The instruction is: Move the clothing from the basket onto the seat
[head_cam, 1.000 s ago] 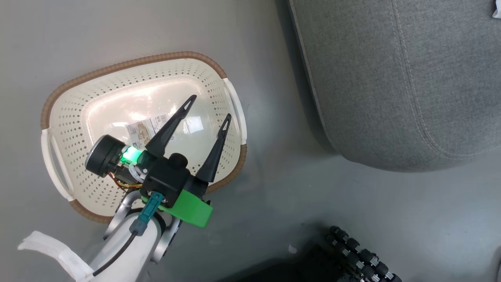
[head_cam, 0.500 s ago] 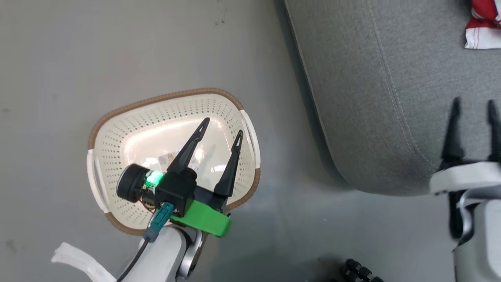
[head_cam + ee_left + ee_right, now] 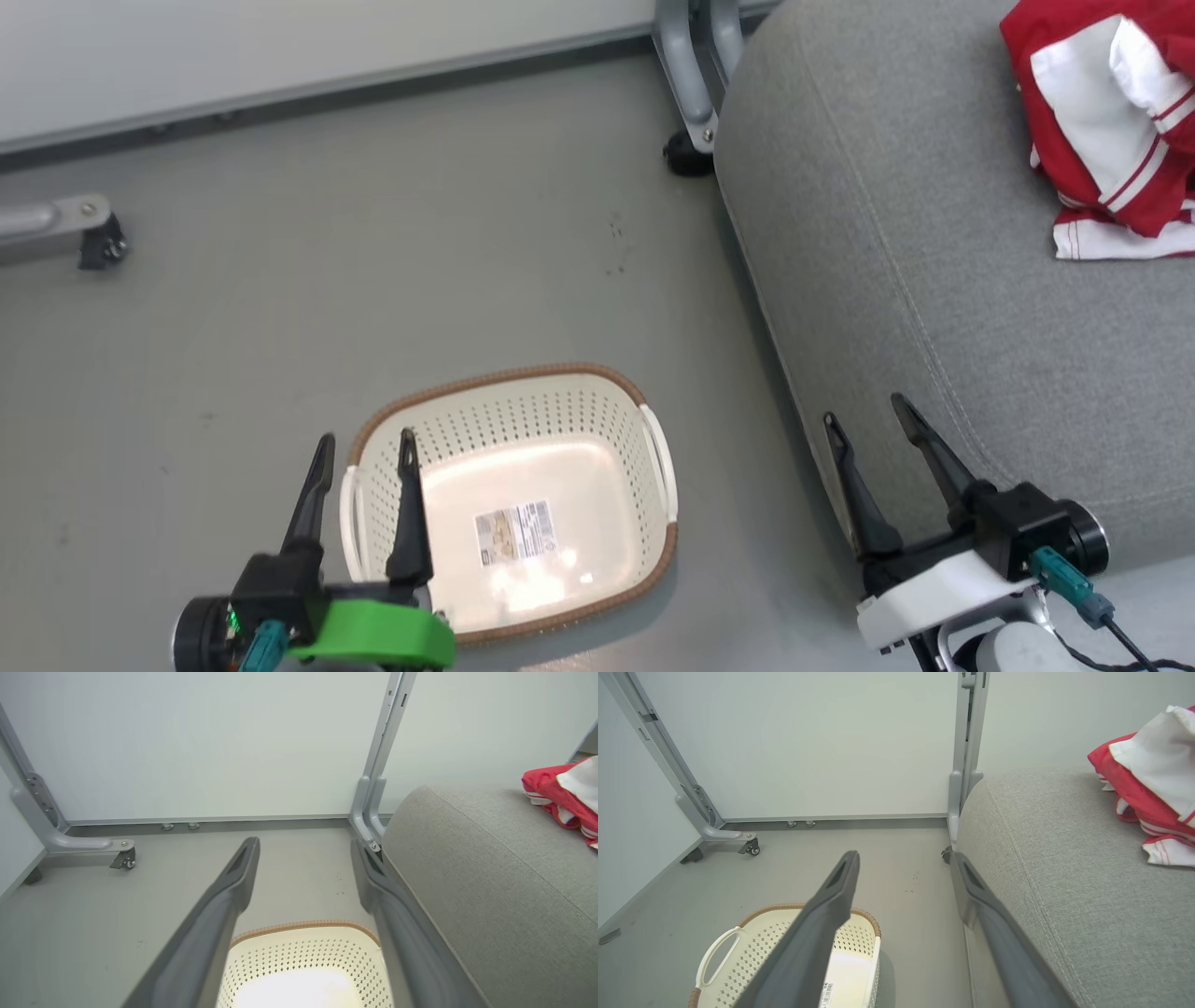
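The cream basket [image 3: 597, 411] with a brown rim stands on the floor, holding nothing but a label [image 3: 513, 530] on its bottom. Red and white clothing [image 3: 1111, 131] lies bunched on the grey seat [image 3: 934, 280] at the upper right. My left gripper [image 3: 364, 448] hangs open over the basket's left rim, fingers pointing up the view. My right gripper [image 3: 864, 415] is open at the seat's front left edge, nothing between its fingers. The wrist views show the basket [image 3: 303, 952] [image 3: 775, 947], the seat [image 3: 490, 882] [image 3: 1064, 882] and the clothing [image 3: 560, 788] [image 3: 1143, 788].
A white wall panel runs along the back on grey metal legs with castors [image 3: 98, 245] [image 3: 689, 154]. One leg [image 3: 373, 812] stands right at the seat's far left corner. Grey floor [image 3: 327, 280] stretches between the basket and the wall.
The head camera has tilted up, bringing the wall, the seat's top and the clothing into view. My left gripper has drawn back from inside the basket to its left rim. My right gripper has come into view.
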